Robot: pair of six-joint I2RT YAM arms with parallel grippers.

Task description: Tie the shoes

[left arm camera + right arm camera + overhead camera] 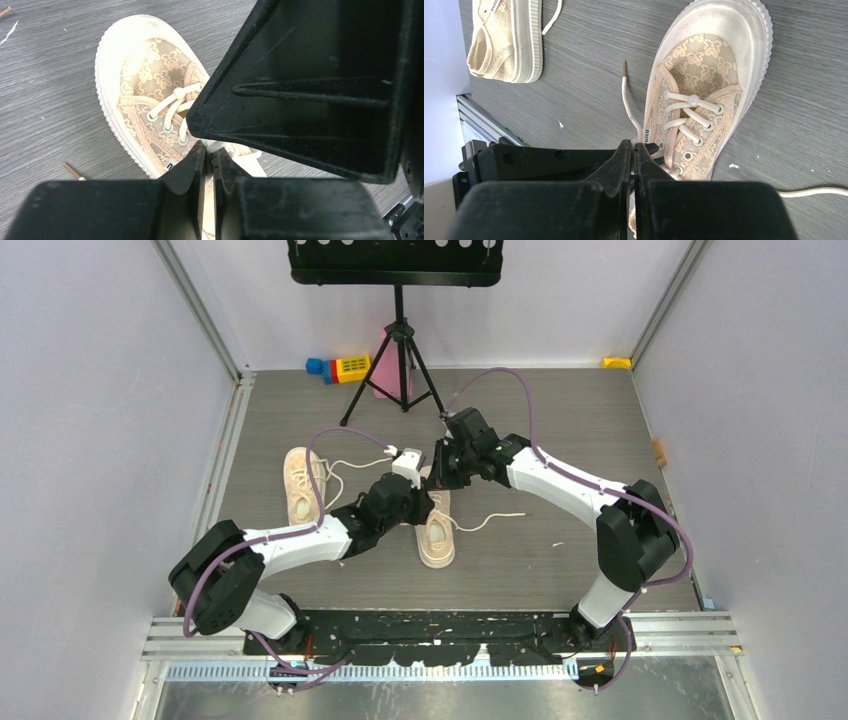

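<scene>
Cream shoe (704, 65), laces (693, 99) partly behind jaws

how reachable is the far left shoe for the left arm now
Probably yes: the far left shoe lies in the open beside the left arm, though the left gripper is shut over the other shoe.

The left gripper (208, 152) and right gripper (633, 150) show their tips pressed together. Whether a lace sits between them cannot be told. From above, both cover the far half of the near shoe (437, 540) — its lacing is hidden. The far-left shoe (504, 40) is cut by the picture's edge; one loose lace (814, 191) runs out of frame.
</scene>
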